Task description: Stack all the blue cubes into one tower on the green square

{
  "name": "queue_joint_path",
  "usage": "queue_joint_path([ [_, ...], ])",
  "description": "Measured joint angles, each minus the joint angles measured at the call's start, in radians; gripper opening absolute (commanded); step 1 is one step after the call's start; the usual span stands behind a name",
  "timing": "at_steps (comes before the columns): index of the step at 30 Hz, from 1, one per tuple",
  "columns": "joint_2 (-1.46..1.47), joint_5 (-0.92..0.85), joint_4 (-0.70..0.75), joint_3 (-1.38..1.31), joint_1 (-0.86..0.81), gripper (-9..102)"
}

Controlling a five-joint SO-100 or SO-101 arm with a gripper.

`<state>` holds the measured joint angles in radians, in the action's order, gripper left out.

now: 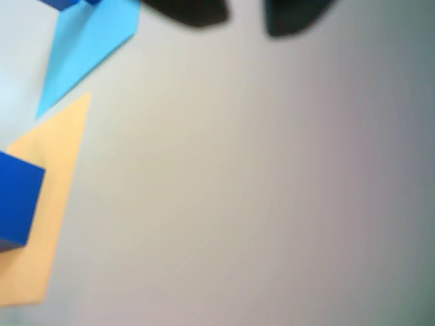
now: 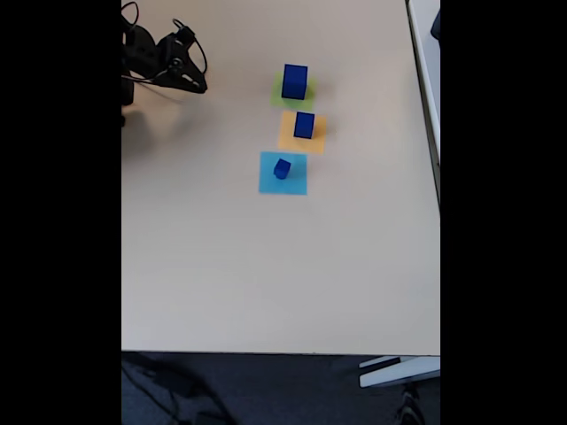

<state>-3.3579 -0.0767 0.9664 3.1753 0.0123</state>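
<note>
Fixed view: pale beige bench [image 2: 266,266], smooth matte top. Three flat paper-like squares run in a column in the upper middle of the frame: green square [image 2: 276,96] uppermost, orange square [image 2: 318,140] just below, light-blue square [image 2: 292,180] lowest. Each carries one solid dark-blue cube: the largest blue cube [image 2: 295,81] on the green, a medium cube [image 2: 304,125] on the orange, a small cube [image 2: 282,168], turned at a slant, on the light blue. Black arm with looping cables at upper left, well apart from the squares; gripper [image 2: 197,86] empty, its opening too small to read there. Wrist view, blurred: two dark fingertips [image 1: 190,10] at the top edge, a clear gap between them, nothing held; bare bench below them.
</note>
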Motion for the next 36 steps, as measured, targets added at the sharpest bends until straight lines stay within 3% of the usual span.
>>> queue_joint_path([
  [9,0.0,-0.046,0.002,0.0,-0.097,0],
  [17,0.0,-0.216,0.002,0.0,-0.19,0],
  [36,0.0,-0.233,0.002,0.0,-0.262,0],
])
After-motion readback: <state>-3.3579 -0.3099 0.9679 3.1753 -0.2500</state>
